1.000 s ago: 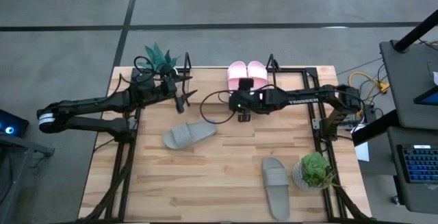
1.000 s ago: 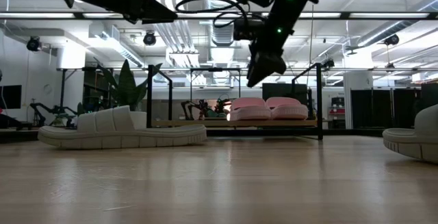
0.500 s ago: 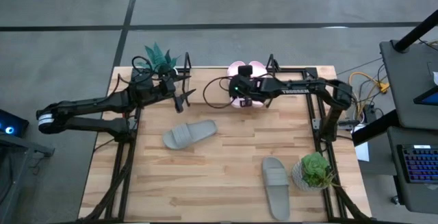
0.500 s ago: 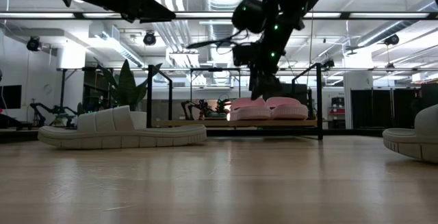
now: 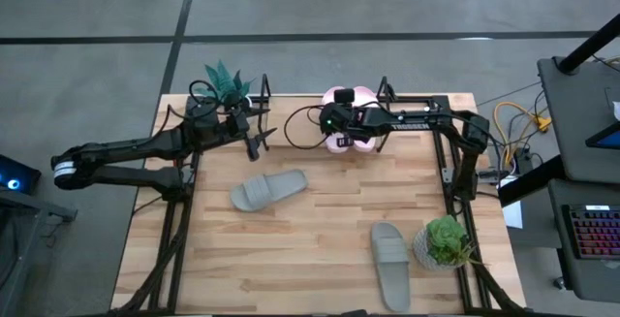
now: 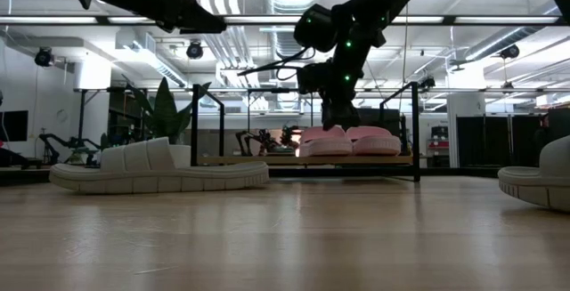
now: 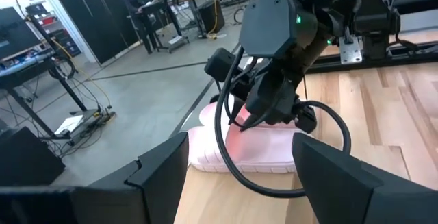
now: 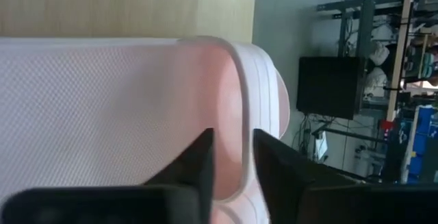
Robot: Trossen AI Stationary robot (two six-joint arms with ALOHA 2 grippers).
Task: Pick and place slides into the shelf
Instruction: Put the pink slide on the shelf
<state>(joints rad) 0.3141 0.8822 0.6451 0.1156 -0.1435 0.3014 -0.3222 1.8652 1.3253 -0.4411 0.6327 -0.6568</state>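
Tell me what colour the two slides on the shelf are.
Pale pink slides, seen best in the low view.

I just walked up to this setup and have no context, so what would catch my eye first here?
First, the right gripper, reaching across the back of the table and closing on the edge of one of the two pale pink slides that sit side by side on the shelf. Next, two grey-green slides still on the table: one near the middle, one toward the front right beside a potted plant. The left gripper hangs open above the table's back left.
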